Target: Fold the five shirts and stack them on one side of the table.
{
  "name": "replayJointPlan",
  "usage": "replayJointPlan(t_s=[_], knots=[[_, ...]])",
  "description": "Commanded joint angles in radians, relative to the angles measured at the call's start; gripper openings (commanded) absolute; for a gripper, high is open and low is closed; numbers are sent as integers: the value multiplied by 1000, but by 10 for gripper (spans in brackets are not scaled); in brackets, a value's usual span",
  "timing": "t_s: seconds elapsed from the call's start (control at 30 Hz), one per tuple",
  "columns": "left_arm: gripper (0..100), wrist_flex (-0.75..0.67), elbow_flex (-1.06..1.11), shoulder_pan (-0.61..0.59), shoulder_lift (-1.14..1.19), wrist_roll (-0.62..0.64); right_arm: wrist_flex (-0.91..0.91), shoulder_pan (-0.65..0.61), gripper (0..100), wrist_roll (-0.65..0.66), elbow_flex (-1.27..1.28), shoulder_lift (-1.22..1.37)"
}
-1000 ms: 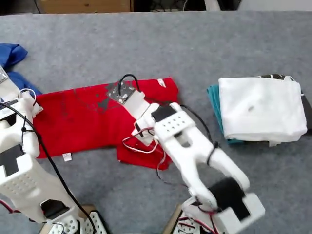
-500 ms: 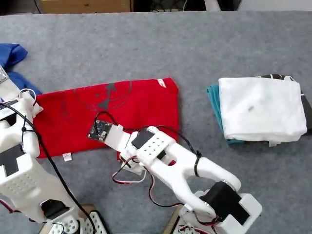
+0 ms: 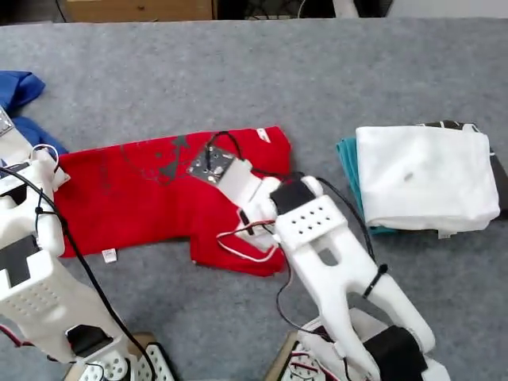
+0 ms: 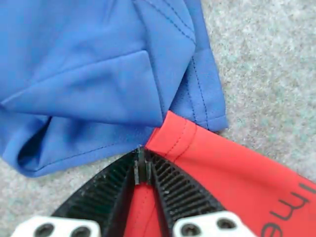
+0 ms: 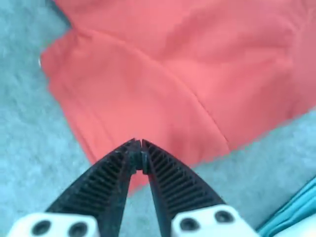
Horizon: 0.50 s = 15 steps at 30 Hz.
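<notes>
The red shirt (image 3: 143,198) lies flat on the grey, felt-like table (image 3: 317,79), a wide oblong of smooth knit with a stitched hem and a dark print; the blue shirt (image 4: 89,74), soft and creased, sits bunched against its corner; well apart, a folded white shirt (image 3: 421,178) tops a teal shirt (image 3: 347,171) in a squarish stack; the left gripper (image 4: 142,168), low at the red hem, pinches that cloth between ribbed black fingers; the right arm (image 3: 325,238) stretches over the red shirt's right end, its right gripper (image 5: 138,155) pressed together on nothing, pointing down at the cloth.
</notes>
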Motion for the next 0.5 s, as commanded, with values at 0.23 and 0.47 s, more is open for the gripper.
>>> replayJointPlan(t_s=[0.23, 0.47], knots=[[29, -9, -25, -15, -5, 5, -124, 25, 12, 14, 314, -33], [29, -9, -27, -15, -5, 8, -68, 26, 12, 14, 243, -74]])
